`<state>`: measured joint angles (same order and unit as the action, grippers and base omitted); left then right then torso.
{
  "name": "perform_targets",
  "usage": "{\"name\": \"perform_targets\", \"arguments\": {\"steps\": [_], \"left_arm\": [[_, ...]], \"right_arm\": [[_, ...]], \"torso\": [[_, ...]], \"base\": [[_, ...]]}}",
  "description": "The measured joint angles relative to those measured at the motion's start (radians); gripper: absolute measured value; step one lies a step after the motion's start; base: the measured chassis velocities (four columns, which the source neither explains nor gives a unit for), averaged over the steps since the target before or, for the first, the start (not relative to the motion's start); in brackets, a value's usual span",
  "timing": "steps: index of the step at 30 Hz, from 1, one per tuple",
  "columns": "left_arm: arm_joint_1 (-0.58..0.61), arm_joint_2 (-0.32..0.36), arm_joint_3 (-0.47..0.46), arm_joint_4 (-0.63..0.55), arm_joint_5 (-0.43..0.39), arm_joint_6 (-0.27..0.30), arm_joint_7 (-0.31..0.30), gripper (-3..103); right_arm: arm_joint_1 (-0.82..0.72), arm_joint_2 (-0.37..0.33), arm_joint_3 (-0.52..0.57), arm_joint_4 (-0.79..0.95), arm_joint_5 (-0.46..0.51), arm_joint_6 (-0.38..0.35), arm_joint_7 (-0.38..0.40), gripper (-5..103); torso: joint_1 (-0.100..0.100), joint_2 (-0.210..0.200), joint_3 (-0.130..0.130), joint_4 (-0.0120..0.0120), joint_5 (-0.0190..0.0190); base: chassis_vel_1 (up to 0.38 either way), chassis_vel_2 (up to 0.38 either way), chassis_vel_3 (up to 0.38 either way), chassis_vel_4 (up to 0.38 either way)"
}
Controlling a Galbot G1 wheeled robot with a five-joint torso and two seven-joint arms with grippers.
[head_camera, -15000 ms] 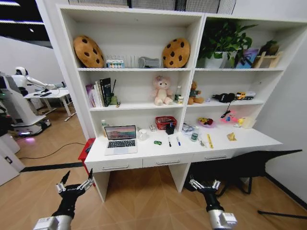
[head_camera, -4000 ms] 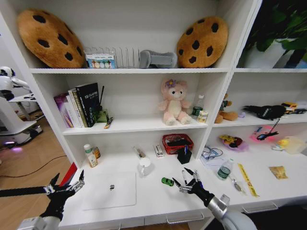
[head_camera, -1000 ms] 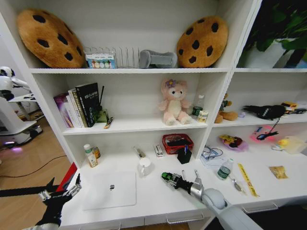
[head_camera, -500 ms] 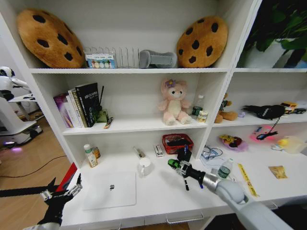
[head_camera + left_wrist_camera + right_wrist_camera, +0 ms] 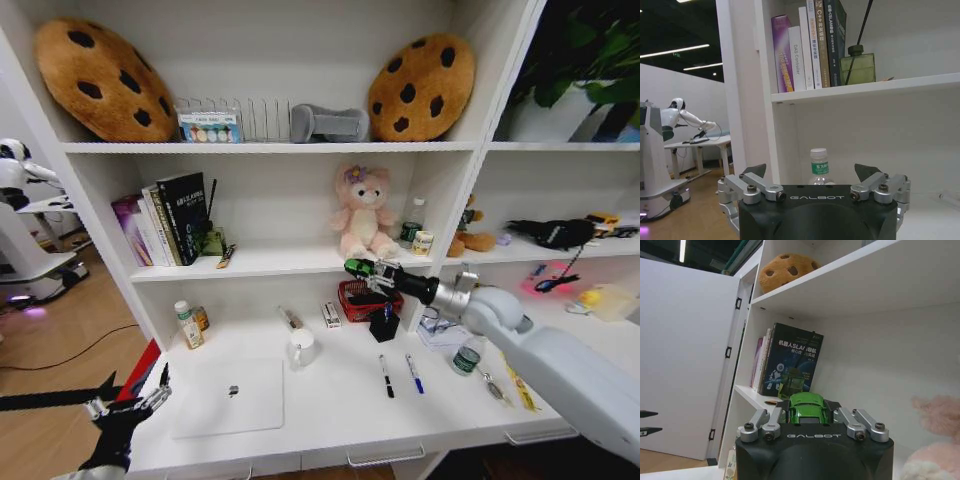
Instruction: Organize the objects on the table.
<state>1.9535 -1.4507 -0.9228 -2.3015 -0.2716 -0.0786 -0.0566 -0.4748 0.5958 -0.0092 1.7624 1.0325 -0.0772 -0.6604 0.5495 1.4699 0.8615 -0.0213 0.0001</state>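
My right gripper (image 5: 360,269) is shut on the tiny green toy car (image 5: 356,267), held in the air at the level of the middle shelf, just in front of the pink plush bear (image 5: 362,214). The right wrist view shows the car (image 5: 806,407) pinched between the fingers. On the white table (image 5: 330,415) lie the closed silver laptop (image 5: 232,396), a black pen (image 5: 384,376), a blue pen (image 5: 414,373) and a green-labelled clear bottle (image 5: 465,355). My left gripper (image 5: 125,403) hangs open off the table's left end, and its wrist view shows the left gripper (image 5: 812,172) empty.
A red basket (image 5: 369,295), a black pen holder (image 5: 384,323) and a white mug (image 5: 300,347) stand at the back of the table. Books (image 5: 170,216) line the middle shelf's left part. Cookie cushions (image 5: 420,88) sit on the top shelf. A small bottle (image 5: 818,165) stands ahead of the left gripper.
My right gripper has risen with the green car from just above the table to middle-shelf height, uncovering the two pens. The left gripper has stayed in place.
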Motion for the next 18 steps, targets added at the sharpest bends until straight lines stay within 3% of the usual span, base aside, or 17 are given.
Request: {"name": "perform_targets", "arguments": {"steps": [2,6,8,10,13,18], "left_arm": [[-0.001,-0.002,-0.004,0.005,0.001,-0.002,0.0,99],[-0.006,-0.003,-0.006,0.009,0.0,-0.004,0.0,99],[-0.018,-0.007,-0.006,0.024,-0.003,-0.01,0.0,99],[-0.021,-0.009,-0.007,0.029,-0.003,-0.012,-0.001,99],[-0.027,-0.008,-0.004,0.039,-0.005,-0.015,-0.001,99],[-0.035,-0.009,-0.002,0.038,-0.011,-0.015,-0.001,99]], "right_arm": [[0.14,0.063,-0.098,-0.091,0.007,-0.017,-0.023,36],[0.258,0.137,-0.181,-0.201,0.007,-0.02,-0.05,36],[0.356,0.219,-0.267,-0.329,-0.003,-0.015,-0.088,36],[0.382,0.239,-0.289,-0.359,-0.005,-0.012,-0.102,36],[0.472,0.317,-0.374,-0.492,-0.019,0.004,-0.194,36],[0.522,0.39,-0.411,-0.611,-0.059,0.008,-0.227,36]], "torso": [[0.0,0.0,0.0,0.0,0.0002],[0.0,0.0,0.0,0.0004,-0.0007],[0.0,0.0,0.0,0.0002,0.0001],[0.0,0.0,0.0,0.0002,-0.0002],[0.0,0.0,0.0,0.0001,-0.0003],[0.0,0.0,0.0,-0.0001,-0.0001]], "base": [[0.0,0.0,0.0,0.0],[0.0,0.0,0.0,0.0],[0.0,0.0,0.0,0.0],[0.0,0.0,0.0,0.0],[0.0,0.0,0.0,0.0],[0.0,0.0,0.0,0.0]]}}
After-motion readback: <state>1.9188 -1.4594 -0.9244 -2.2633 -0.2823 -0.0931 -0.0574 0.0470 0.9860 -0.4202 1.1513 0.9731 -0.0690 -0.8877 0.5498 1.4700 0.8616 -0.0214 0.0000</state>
